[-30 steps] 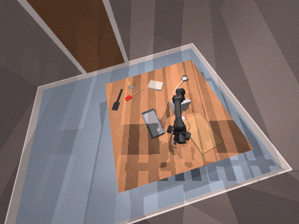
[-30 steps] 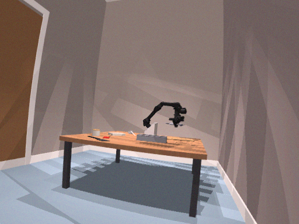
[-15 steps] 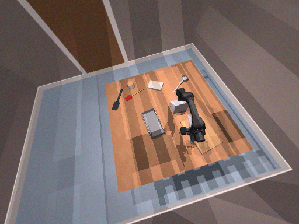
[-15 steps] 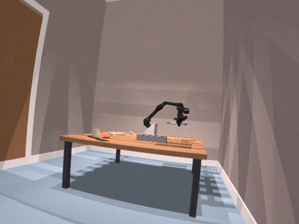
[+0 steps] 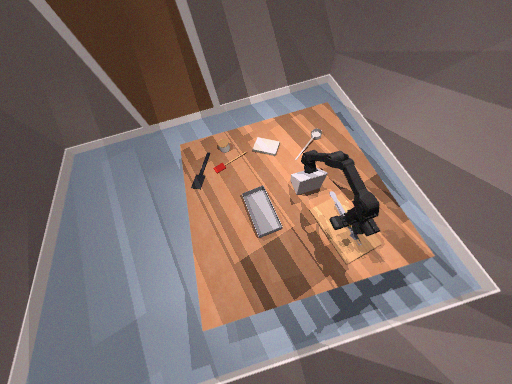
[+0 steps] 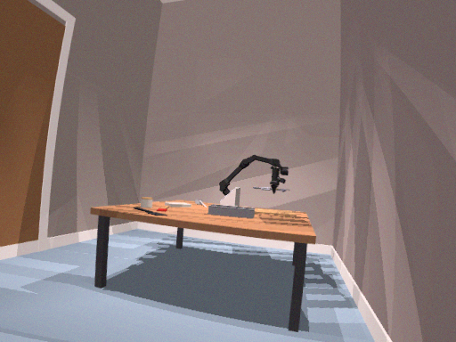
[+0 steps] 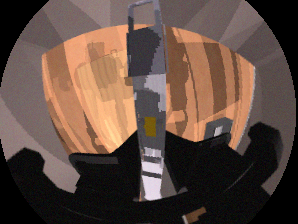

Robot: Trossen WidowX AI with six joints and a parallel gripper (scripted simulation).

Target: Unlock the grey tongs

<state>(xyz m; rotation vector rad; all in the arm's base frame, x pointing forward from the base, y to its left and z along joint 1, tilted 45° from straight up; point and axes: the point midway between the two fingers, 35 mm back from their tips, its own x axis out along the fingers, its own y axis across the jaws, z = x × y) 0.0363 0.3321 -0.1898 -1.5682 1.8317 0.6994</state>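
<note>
While the tool (image 6: 273,191) grips, tongs (image 6: 270,189) lie level.

The top view looks down from high above, tilted, taking in the whole tabletop (image 5: 235,280), the blue floor around it and a brown door at upper left. The exterior view stands far off somewhat above tabletop height, facing the table's long side, so my arm (image 6: 251,165) appears small against the back wall. Both share the roasting tin (image 5: 261,211) and the wooden board (image 5: 350,235). My wrist view sits just behind my pincer (image 7: 150,183), fisheye, looking along the grey tongs (image 7: 148,96) toward the tabletop below.
</note>
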